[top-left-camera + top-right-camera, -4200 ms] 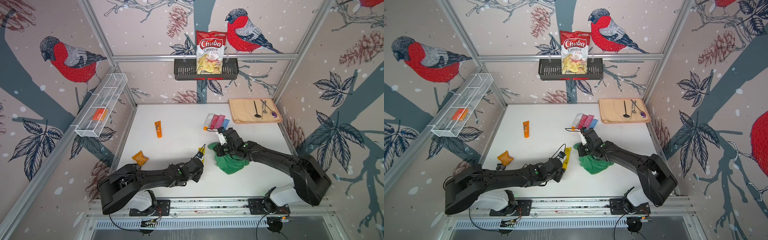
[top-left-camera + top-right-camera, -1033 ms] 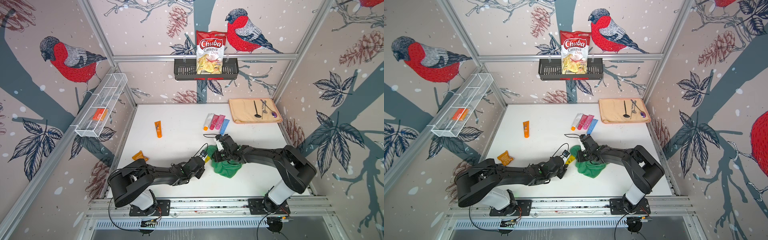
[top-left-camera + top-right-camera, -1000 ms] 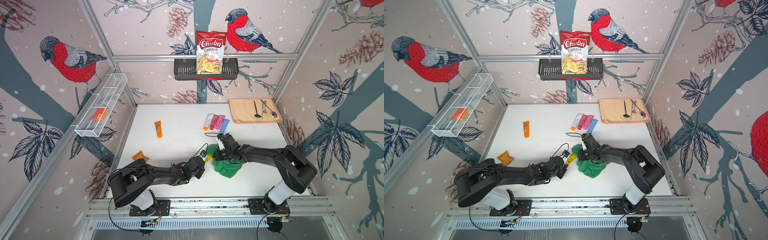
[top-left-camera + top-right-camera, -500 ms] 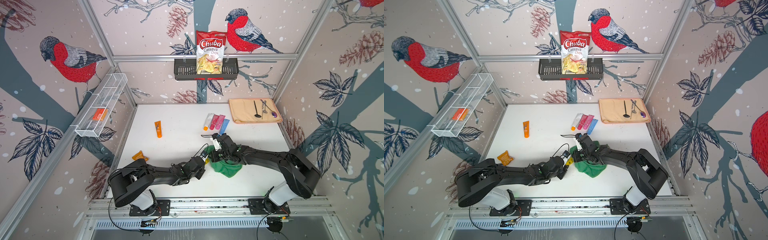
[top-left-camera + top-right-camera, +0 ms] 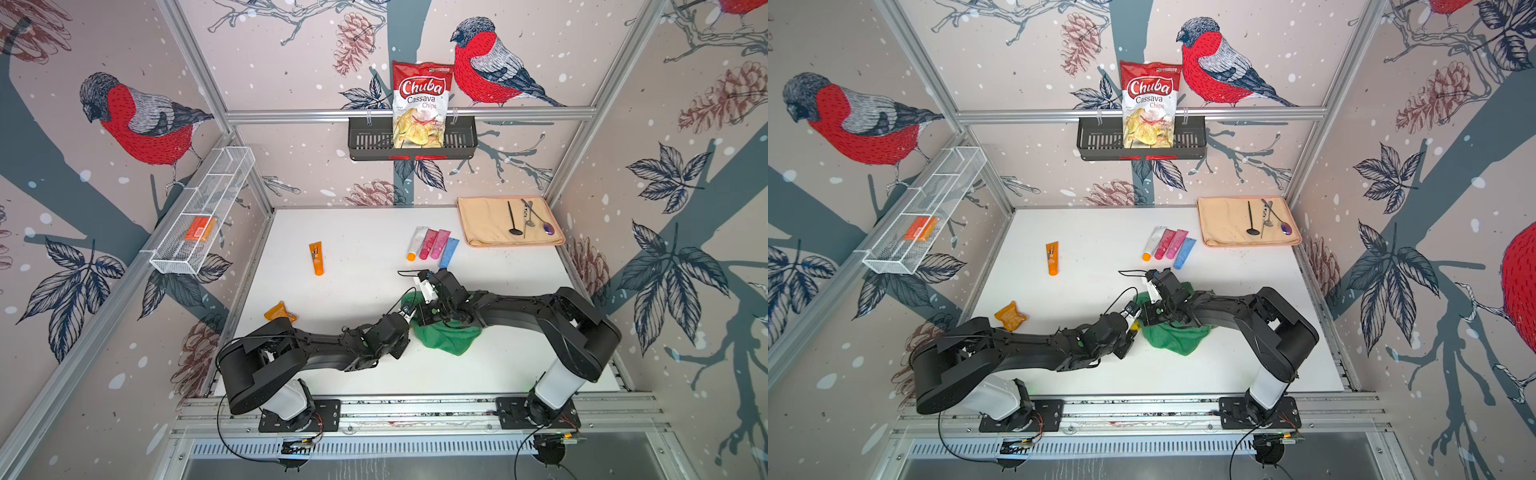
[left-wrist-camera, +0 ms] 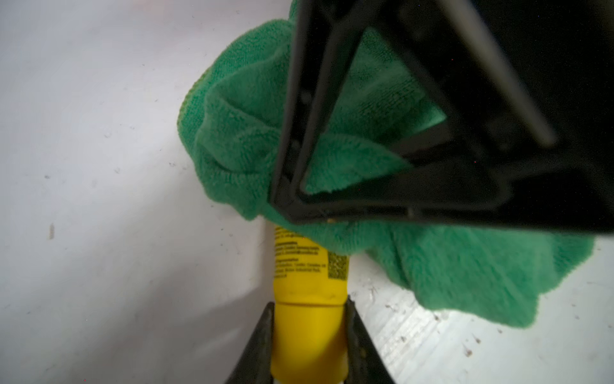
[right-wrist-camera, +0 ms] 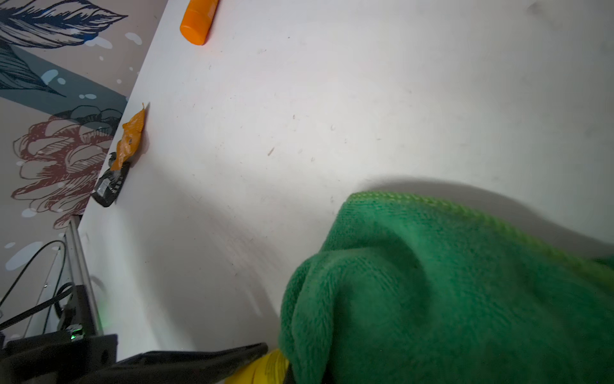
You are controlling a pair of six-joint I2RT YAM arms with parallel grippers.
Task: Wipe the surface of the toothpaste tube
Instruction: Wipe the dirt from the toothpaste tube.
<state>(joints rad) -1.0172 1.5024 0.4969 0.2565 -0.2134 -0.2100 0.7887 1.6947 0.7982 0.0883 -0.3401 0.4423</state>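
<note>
The yellow toothpaste tube [image 6: 309, 272] is clamped at its cap end, my left gripper [image 6: 309, 332] shut on it. A green cloth [image 6: 239, 139] drapes over the tube's far half and hides it. My right gripper [image 5: 432, 309] is shut on that cloth and presses it down onto the tube; its black finger [image 6: 292, 133] crosses the cloth. In both top views the two grippers meet at the cloth [image 5: 1177, 336] in the middle of the table. In the right wrist view the cloth [image 7: 448, 292] hides my right fingers, and a yellow bit of tube [image 7: 262, 370] shows beside it.
An orange tube [image 5: 316, 258] lies at the left back. Several coloured tubes [image 5: 432, 245] lie in a row beside a beige towel [image 5: 482, 224] that bears utensils. An orange packet [image 5: 280, 311] sits at the left edge. A chips bag [image 5: 419, 108] hangs in a wall basket.
My right gripper has slid the cloth a little leftward along the tube. The left arm has stayed still with the tube in it.
</note>
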